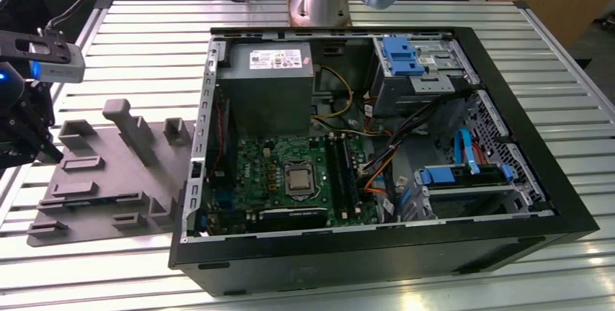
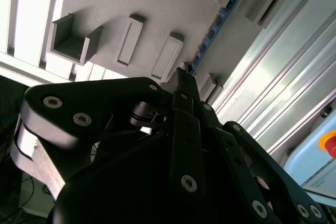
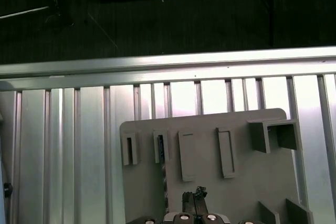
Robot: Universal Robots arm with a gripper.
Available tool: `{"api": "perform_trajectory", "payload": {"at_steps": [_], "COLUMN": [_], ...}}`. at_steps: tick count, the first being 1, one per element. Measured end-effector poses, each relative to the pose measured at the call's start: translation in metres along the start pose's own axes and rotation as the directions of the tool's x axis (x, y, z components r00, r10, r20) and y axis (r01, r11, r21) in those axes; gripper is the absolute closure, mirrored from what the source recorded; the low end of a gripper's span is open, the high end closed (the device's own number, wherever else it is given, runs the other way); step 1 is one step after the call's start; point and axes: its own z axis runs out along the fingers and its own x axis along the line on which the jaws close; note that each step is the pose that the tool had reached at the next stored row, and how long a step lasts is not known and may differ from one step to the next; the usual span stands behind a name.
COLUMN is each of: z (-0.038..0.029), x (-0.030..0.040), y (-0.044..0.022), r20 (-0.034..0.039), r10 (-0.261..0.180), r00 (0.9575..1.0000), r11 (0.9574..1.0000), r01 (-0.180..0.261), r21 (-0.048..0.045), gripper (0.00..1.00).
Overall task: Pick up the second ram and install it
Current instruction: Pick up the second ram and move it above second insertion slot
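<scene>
The second ram (image 3: 160, 148) is a thin dark stick with a blue edge. It stands on edge in a slotted block of the grey tray (image 3: 252, 182). In the second wrist view the second ram (image 2: 212, 27) runs as a narrow blue-dark line across the tray (image 2: 157, 3). My gripper (image 3: 195, 196) hovers over the tray just beside the stick, with its fingertips (image 2: 181, 77) pressed together and nothing between them. In the exterior view the gripper (image 1: 24, 138) hangs at the left edge, next to the tray (image 1: 106, 181).
An open black computer case (image 1: 384, 253) lies on the slatted metal table (image 1: 144, 52). Inside it are a green motherboard (image 1: 259, 174) and long black slots (image 1: 342, 170). Raised blocks (image 1: 129, 127) stand on the tray. The table edge (image 3: 157, 64) lies just beyond the tray.
</scene>
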Motion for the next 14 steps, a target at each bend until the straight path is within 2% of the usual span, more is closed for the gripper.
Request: {"api": "perform_trajectory", "payload": {"at_steps": [14], "z": [0.0036], "x": [0.0005], "y": [-0.0002], "r20": [0.0], "r10": [0.0], "r00": [1.0], "r11": [1.0], "r01": [0.0], "r21": [0.0], "gripper": [0.89]}}
